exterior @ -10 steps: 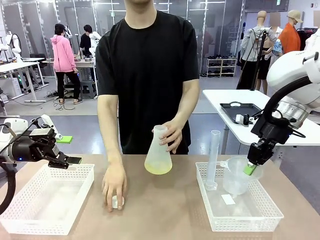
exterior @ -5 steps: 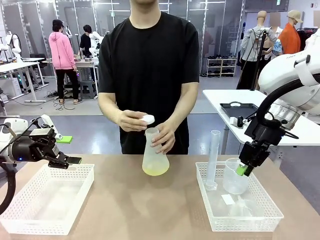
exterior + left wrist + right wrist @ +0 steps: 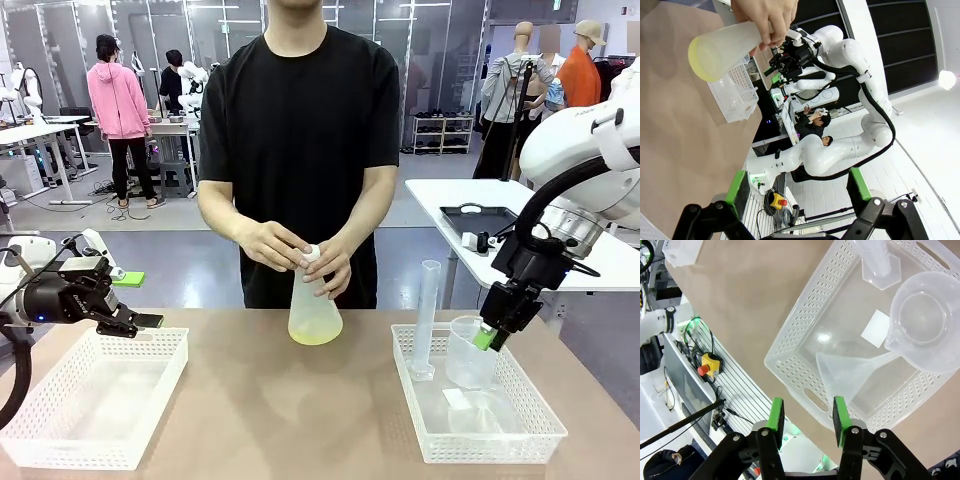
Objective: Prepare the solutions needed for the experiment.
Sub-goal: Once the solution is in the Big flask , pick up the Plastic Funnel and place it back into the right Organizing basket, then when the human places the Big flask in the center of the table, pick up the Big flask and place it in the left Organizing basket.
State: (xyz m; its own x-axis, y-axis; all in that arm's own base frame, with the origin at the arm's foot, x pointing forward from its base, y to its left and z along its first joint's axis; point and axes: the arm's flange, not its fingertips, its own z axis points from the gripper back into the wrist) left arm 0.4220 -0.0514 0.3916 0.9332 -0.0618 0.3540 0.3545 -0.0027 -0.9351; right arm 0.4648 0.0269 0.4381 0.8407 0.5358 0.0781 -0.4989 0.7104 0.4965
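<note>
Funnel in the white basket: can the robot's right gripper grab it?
Probably yes. The right gripper is open and empty above the basket, and the funnel lies on its side with nothing over it. The beaker sits close by its stem, though.

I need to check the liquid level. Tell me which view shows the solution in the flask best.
The front view: the flask stands upright under the person's hands, with the solution a level yellow-green layer at its base. The left wrist view shows it rolled sideways, as a tinted band.

Table (image 3: 330, 420): flask (image 3: 315, 318) between two baskets (image 3: 70, 450).
</note>
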